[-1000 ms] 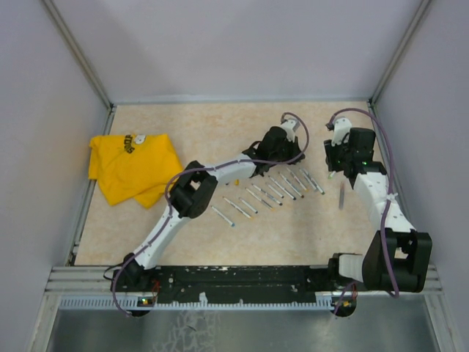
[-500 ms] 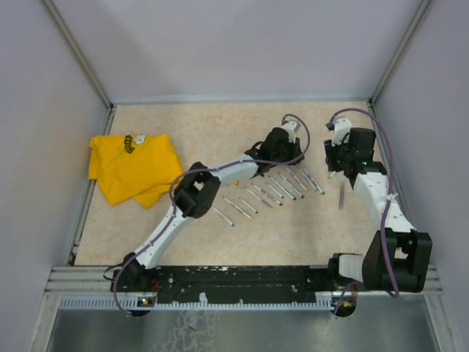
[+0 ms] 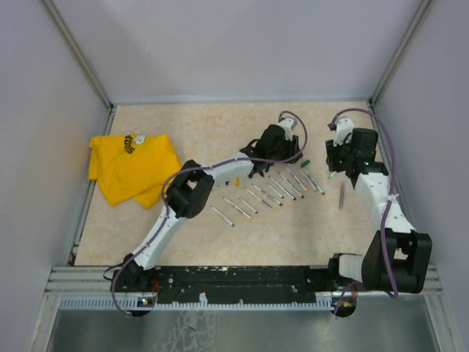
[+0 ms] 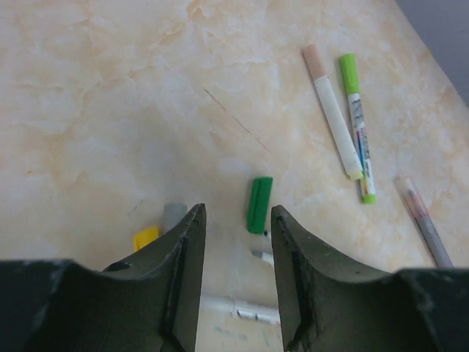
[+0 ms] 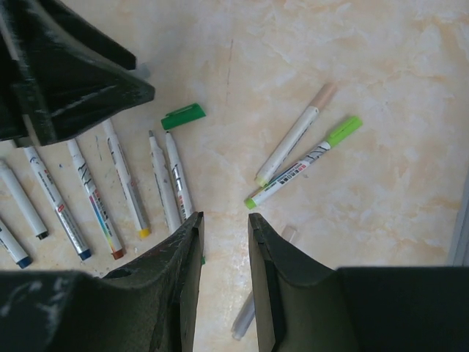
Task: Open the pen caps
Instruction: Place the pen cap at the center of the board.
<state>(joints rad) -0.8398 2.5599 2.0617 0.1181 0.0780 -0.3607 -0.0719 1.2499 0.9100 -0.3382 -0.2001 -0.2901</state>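
A loose green cap (image 4: 259, 204) lies on the table just beyond my left gripper (image 4: 238, 213), which is open and empty. A grey cap (image 4: 174, 216) and a yellow cap (image 4: 146, 237) lie by its left finger. The green cap also shows in the top view (image 3: 305, 163) and the right wrist view (image 5: 183, 116). A row of uncapped pens (image 5: 124, 180) lies left of my right gripper (image 5: 223, 216), which is open and empty above the table. Two capped pens lie ahead of it, one with a beige cap (image 5: 297, 139) and one with a green cap (image 5: 304, 171).
A grey pen (image 5: 245, 315) lies under my right gripper. A crumpled yellow cloth (image 3: 132, 167) lies at the left of the table. Grey walls and metal rails close in the table on three sides.
A green cap now lies on the table at the right end of the pen row, where none showed before. My left gripper has shifted slightly to the left. The right arm has barely moved.
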